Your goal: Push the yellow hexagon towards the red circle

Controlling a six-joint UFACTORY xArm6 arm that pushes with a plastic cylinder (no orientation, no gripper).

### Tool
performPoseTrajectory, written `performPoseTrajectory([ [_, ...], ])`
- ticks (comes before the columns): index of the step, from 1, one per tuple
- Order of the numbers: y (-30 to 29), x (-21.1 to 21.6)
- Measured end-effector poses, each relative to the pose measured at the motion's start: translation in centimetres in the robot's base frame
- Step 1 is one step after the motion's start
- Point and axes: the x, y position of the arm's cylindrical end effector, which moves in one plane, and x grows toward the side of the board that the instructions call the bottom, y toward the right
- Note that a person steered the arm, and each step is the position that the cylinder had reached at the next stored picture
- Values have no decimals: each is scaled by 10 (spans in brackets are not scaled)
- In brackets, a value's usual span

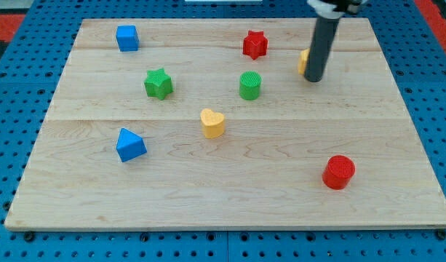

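The yellow hexagon sits near the view's top right, mostly hidden behind my rod; only its left edge shows. My tip rests on the board just to the right of and in front of it, touching or nearly touching. The red circle stands at the view's lower right, well below the tip and slightly right of it.
A red star lies left of the hexagon, a green circle below that. A yellow heart is mid-board. A green star, blue cube and blue triangle are on the left. The wooden board sits on a blue pegboard.
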Motion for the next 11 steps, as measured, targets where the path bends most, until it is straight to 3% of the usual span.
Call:
performPoseTrajectory([
  [1, 48, -10],
  [2, 50, -59],
  [3, 3, -79],
  [4, -32, -51],
  [6, -19, 9],
  [11, -32, 22],
])
